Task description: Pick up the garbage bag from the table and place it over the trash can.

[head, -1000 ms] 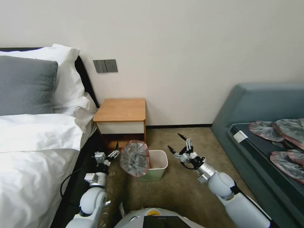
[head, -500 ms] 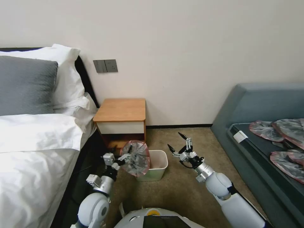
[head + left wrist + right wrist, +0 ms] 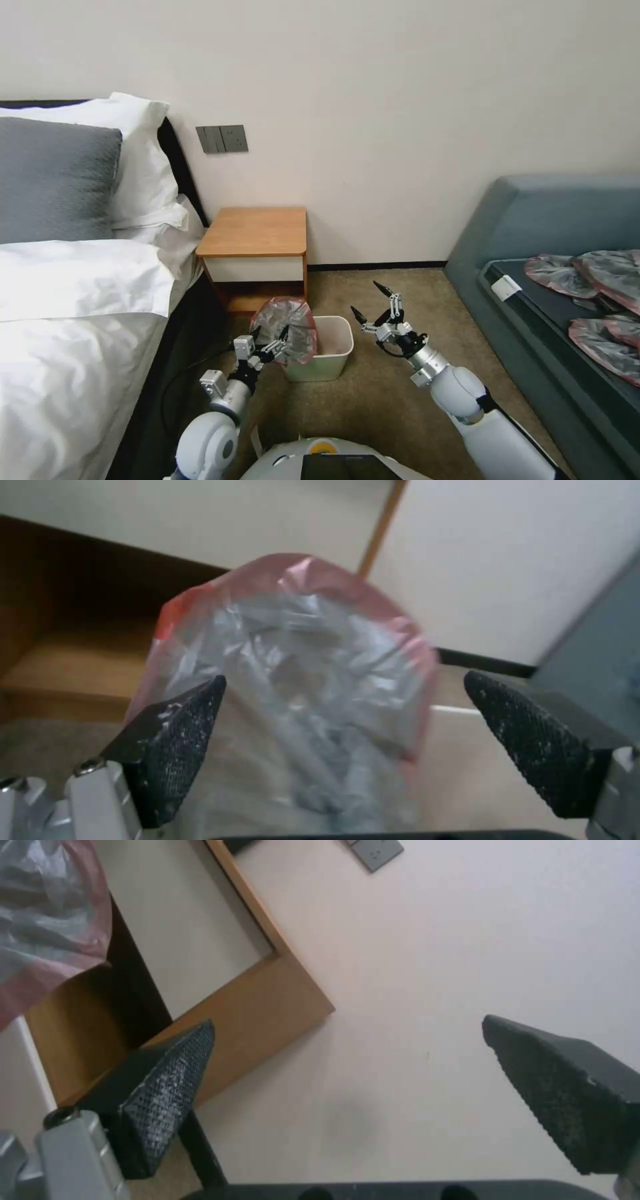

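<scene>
The bag (image 3: 288, 328) is seen draped at the bin's (image 3: 331, 347) left rim (below the counter (image 3: 257, 231)); both pincers, left (image 3: 269, 332) and right (image 3: 370, 301), are spread wide, nothing held.

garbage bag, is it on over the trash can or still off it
Still off. The garbage bag stands up at the left rim of the trash can, whose mouth is uncovered. The open left gripper is at the bag.
</scene>
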Motion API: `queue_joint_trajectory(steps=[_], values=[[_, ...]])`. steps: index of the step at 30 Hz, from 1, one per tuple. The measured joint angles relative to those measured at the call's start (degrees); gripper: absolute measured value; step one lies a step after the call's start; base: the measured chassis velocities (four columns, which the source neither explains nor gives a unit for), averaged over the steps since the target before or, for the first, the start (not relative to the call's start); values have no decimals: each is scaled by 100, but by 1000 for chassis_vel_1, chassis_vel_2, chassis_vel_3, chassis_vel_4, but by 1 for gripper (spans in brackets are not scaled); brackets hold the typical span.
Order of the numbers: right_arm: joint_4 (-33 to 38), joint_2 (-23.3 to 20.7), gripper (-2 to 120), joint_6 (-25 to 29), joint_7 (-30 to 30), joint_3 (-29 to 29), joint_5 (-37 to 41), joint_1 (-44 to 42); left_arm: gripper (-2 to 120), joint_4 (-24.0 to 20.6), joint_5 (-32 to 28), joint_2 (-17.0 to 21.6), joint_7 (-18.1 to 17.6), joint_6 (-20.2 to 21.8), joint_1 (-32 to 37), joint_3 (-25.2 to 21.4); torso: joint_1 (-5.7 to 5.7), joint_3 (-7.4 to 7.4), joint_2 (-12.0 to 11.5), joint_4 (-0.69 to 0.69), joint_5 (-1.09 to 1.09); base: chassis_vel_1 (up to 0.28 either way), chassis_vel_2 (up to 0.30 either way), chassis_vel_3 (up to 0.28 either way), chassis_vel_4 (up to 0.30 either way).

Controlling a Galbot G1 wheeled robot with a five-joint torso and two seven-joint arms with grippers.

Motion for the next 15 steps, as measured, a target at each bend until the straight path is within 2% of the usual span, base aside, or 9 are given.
queue_joint_trajectory(steps=[10,12,15], values=[[13,39,100,1,0,-10,-27,-64,93,214,-117,-150,-319,212,-176,52,0,0,0,0,1,0,0,0,0],[11,70,100,18,0,21,-43,-125,93,131,-663,-205,-595,621,-229,59,0,0,0,0,1,0,0,0,0],[10,90,100,33,1,29,-57,-161,92,122,-815,-224,-664,697,-255,54,0,0,0,0,0,0,0,0,0]])
